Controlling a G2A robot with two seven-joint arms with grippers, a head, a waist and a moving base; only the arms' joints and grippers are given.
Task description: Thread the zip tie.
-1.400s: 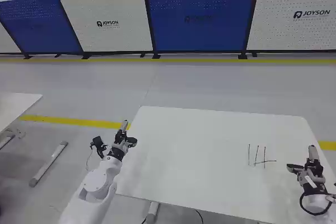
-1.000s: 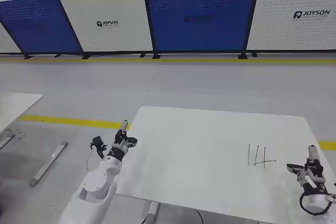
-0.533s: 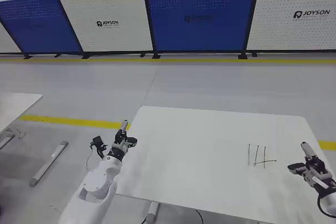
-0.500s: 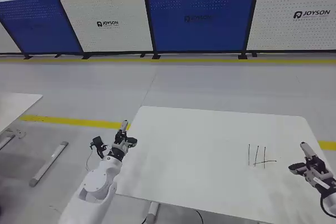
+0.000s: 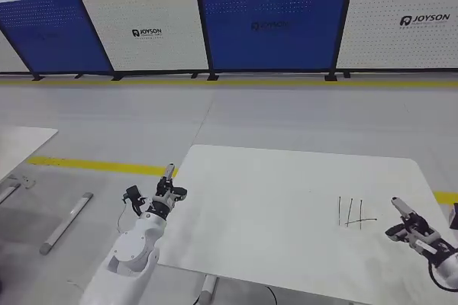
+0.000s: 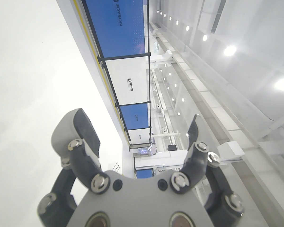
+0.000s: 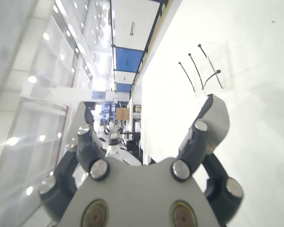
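Four zip ties (image 5: pixel 349 212) lie flat on the bench (image 5: pixel 275 198), one across the others. The right fingers (image 7: pixel 215 112) hang spread just beside them; the left fingers (image 6: pixel 85 128), also spread, are well apart. Pinching such thin, overlapping straps could slip, or drag up two.

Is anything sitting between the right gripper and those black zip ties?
Nothing visible does. Only bare table lies between the open right gripper and the zip ties, which lie flat just ahead of it.
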